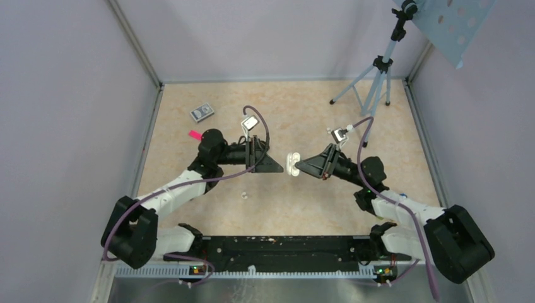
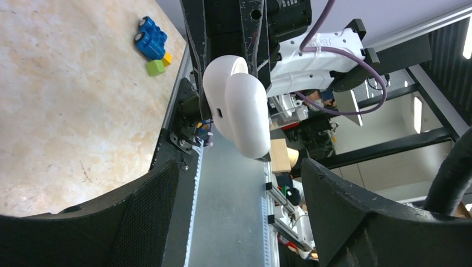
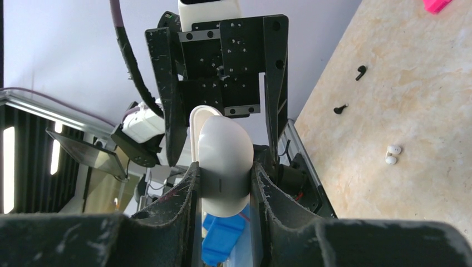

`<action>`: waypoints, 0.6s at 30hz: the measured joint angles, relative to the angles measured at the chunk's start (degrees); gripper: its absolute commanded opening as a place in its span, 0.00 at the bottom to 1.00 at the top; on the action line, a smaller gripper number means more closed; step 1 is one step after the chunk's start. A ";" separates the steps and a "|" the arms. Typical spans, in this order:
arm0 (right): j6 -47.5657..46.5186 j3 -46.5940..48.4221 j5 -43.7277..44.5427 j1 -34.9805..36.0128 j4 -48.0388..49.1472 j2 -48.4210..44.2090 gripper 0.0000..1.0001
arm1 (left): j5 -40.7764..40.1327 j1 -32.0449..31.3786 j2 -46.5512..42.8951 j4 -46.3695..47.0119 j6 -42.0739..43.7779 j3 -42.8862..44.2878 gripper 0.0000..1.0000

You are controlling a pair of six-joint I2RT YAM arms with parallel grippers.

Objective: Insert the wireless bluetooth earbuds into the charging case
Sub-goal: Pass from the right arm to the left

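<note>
Right gripper (image 3: 224,183) clamped white pill-shaped object (image 3: 220,150) mid-air.
Left gripper (image 2: 239,186) jaws spread wide, facing it, not touching.

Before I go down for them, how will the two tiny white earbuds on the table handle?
The earbuds look smooth and rounded, so they'll probably roll or skid if nudged. They lie close together, so pinching one likely knocks the other.
</note>
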 measured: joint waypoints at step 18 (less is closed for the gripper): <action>0.35 1.18 -0.94 0.83 2.03 3.30 0.00 | -1.97 -1.99 3.80 3.28 -2.05 2.21 0.65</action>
